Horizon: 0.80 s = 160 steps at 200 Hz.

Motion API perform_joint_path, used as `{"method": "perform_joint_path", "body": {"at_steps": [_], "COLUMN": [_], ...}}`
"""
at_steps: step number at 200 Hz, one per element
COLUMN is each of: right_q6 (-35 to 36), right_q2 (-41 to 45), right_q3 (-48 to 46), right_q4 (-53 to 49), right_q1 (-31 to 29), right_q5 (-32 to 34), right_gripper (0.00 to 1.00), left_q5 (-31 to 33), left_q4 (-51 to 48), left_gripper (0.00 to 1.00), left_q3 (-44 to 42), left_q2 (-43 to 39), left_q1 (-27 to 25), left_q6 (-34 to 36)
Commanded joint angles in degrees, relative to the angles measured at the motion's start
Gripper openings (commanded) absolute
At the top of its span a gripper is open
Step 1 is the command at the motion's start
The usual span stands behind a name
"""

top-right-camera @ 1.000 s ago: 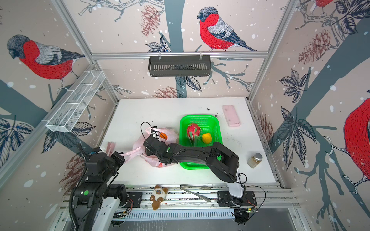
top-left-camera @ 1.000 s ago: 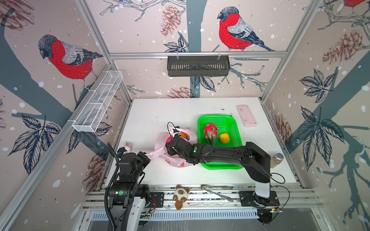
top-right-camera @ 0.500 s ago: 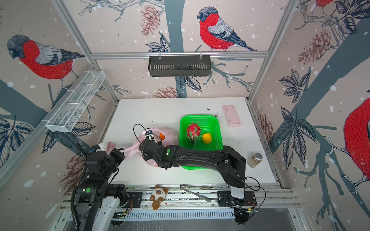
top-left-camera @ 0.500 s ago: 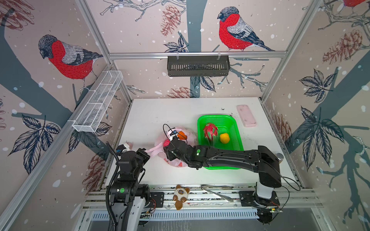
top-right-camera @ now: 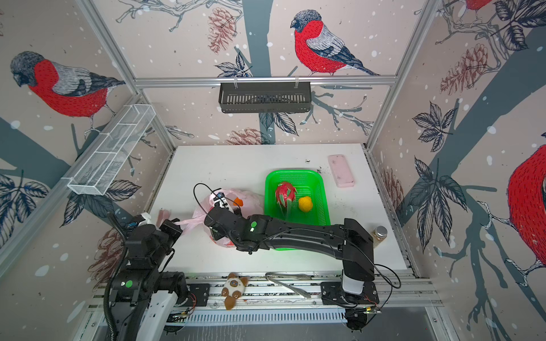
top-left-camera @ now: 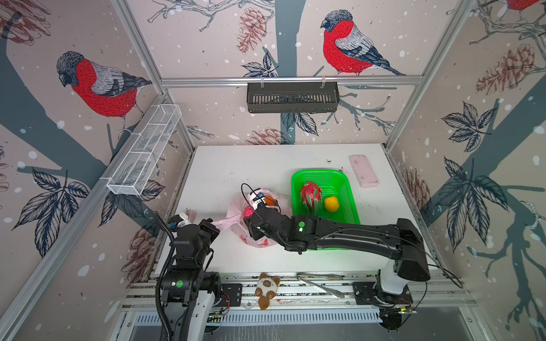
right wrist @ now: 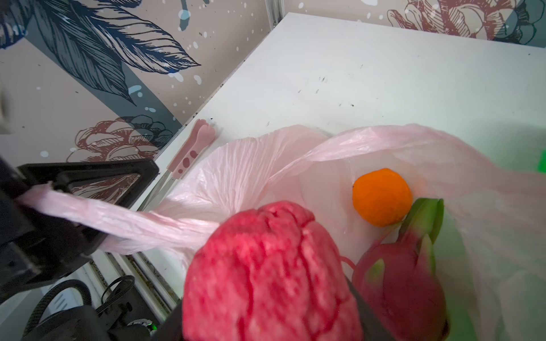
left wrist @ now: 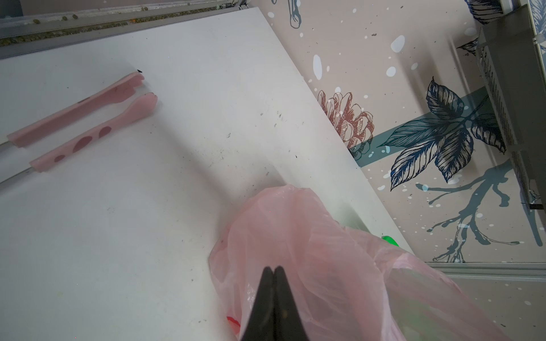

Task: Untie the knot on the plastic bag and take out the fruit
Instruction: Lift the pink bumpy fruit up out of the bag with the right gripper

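Observation:
The pale pink plastic bag [top-left-camera: 236, 212] [left wrist: 298, 236] lies left of the green basket with its mouth open. No knot shows. My left gripper [top-left-camera: 215, 226] [left wrist: 273, 270] is shut on a stretched bag handle [right wrist: 124, 224]. My right gripper [top-left-camera: 250, 213] [right wrist: 271, 295] is above the bag, shut on a small red round fruit [right wrist: 266, 259]. Below it in the bag lie an orange fruit [right wrist: 382, 196] [top-right-camera: 237, 202] and a magenta dragon fruit [right wrist: 404, 274]. Another dragon fruit [top-left-camera: 310, 195] and a yellow fruit [top-left-camera: 331, 203] sit in the basket.
The green basket [top-left-camera: 295, 183] stands right of the bag, under the right arm. A pink slab [top-left-camera: 364, 171] lies at the back right. Pink tongs [left wrist: 82, 118] rest by the left wall. A jar [top-right-camera: 379, 233], metal tongs [top-left-camera: 320, 283] and a plush toy [top-left-camera: 267, 290] are near the front.
The right arm has stretched out higher, its elbow swinging right, and its gripper has shifted slightly left and forward above the bag. The left gripper has barely moved.

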<state>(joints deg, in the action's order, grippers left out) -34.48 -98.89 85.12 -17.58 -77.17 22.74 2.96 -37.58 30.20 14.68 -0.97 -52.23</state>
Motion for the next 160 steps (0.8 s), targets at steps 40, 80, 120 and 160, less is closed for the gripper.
{"method": "perform_joint_path", "body": {"at_steps": [40,80,120,160], "right_q6": [3.5,2.7,2.2,2.6], "right_q2": [3.4,3.8,2.8,1.5], "right_q3": [-0.8,-4.9,-9.3,-11.0], "right_q4": [-1.2,1.2,4.7,6.6], "right_q1": [-0.5,-0.4,-0.3,0.2], "right_q5": [-4.9,-7.1,-10.0,-15.4], "right_gripper": [0.35,0.35,0.35,0.34], "left_q5": [2.0,2.2,2.4,2.4], "left_q4": [4.8,5.2,5.5,5.8], "left_gripper": [0.0,0.0,0.0,0.0], "left_q3": [0.5,0.2,0.6,0.5], "left_q2": [-0.3,-0.8,-0.7,-0.7], "left_q1": [-0.1,-0.1,0.0,-0.1], "left_q6": [-0.3,-0.8,-0.9,-0.8]}}
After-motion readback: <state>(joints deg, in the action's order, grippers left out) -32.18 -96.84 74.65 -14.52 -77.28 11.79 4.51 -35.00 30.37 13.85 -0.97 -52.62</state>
